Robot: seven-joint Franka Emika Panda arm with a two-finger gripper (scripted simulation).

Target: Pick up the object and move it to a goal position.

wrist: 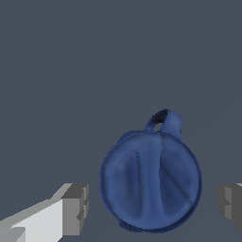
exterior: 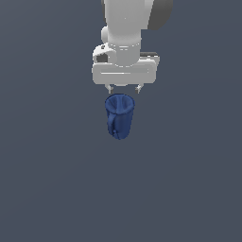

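A flat, uniform slate-grey worktop fills both views; no edge, wall or other background is seen. In the exterior view, the white Franka arm is seen coming down from the top of the picture, with its broad white hand body held level above the scene. Below it, the end effector is shown with two short fingertips pointing down, spread apart.

The dark blue, matte, slightly tapered cylindrical mug is seen directly beneath the end effector, standing upright on the worktop with its lidded top upward. Its rim lies just below the fingertips, and no contact between them can be made out (the gap is small in the exterior view). The loop handle is turned toward the exterior view's left and front, where it is seen as a raised band down the mug's side.

In the wrist view, the mug is looked down on, so that its round lid and the raised ridge across it are shown, with the handle projecting from the rim. One light grey finger and the other finger are seen on opposite sides of the mug, each standing clear of its wall with bare worktop between. The jaws are nevertheless spread narrower than the mug, and nothing is gripped.
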